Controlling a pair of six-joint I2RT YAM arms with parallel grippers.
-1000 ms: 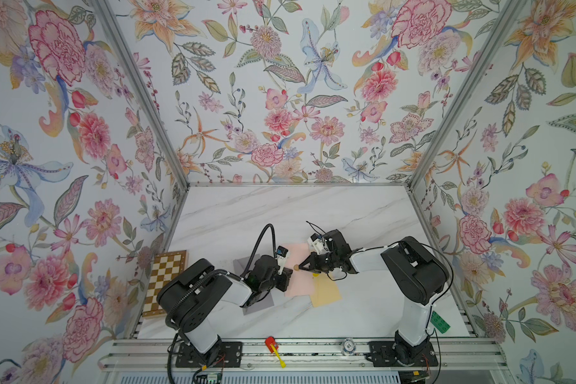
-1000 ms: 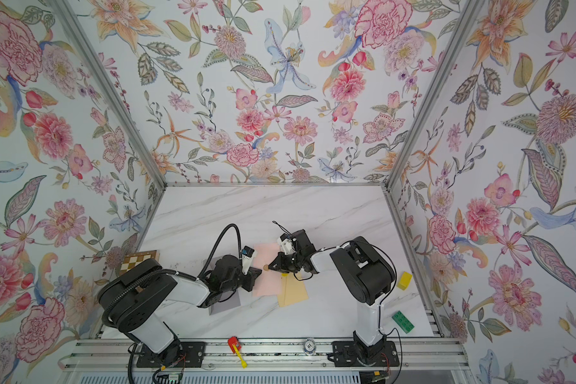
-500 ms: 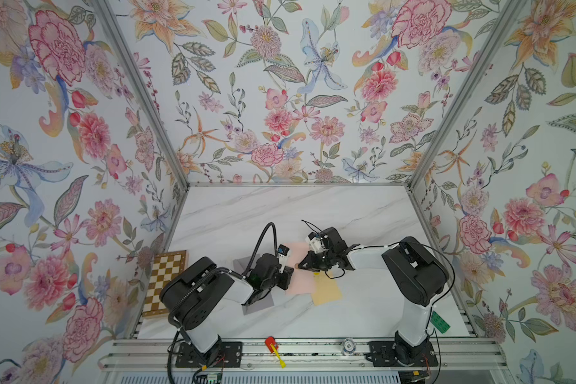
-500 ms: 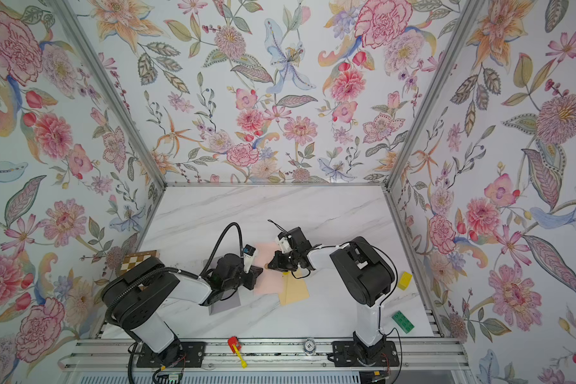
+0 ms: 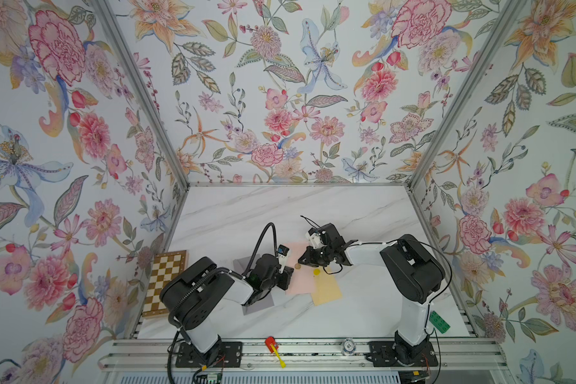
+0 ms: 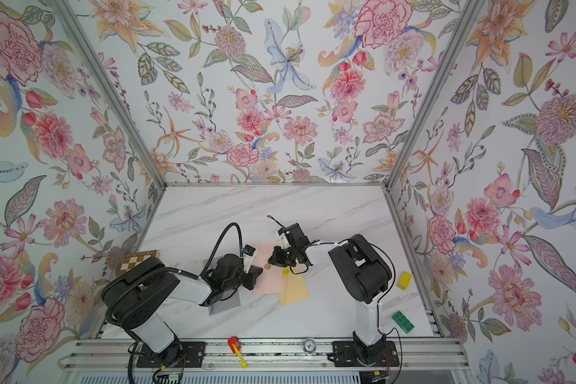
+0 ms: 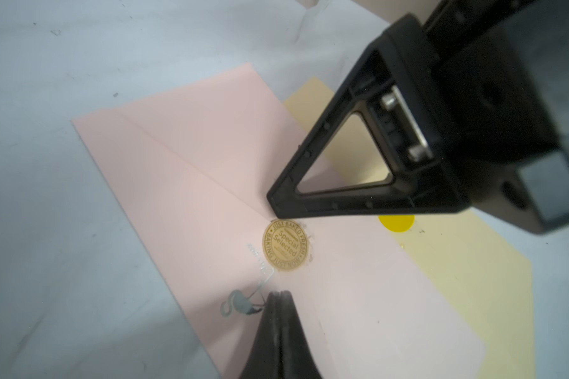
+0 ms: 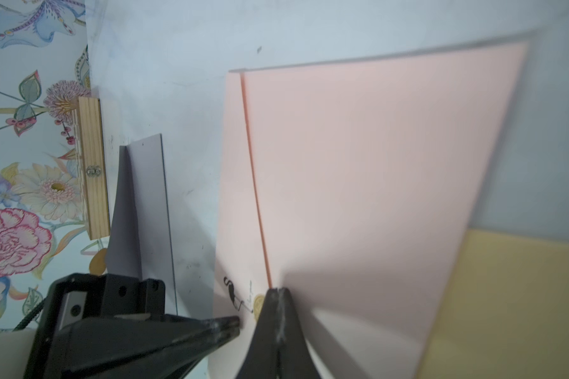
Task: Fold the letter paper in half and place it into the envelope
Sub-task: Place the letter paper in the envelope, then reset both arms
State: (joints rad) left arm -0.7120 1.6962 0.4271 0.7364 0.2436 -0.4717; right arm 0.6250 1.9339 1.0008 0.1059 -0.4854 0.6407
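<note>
Pink envelope (image 5: 298,277) around the table's (image 5: 280,209) middle, contents unseen. Left tool (image 7: 278,295) and right tool (image 8: 278,292), both clenched, meet over it; grey paper (image 5: 259,304) half hidden.

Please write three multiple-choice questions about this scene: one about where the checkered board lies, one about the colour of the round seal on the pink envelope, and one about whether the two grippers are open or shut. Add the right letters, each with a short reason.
1. Where does the checkered board lie?
A. at the edge of the table, on the robot's left
B. in the middle
C. against the back wall

2. What colour is the round seal on the pink envelope?
A. green
B. gold
C. blue

3. How are the left gripper and the right gripper?
A. both open
B. left open, right shut
C. both shut

Answers: 1 A, both top views show it there; 2 B, the left wrist view shows it gold; 3 C, each wrist view shows the fingertips pressed together.
</note>
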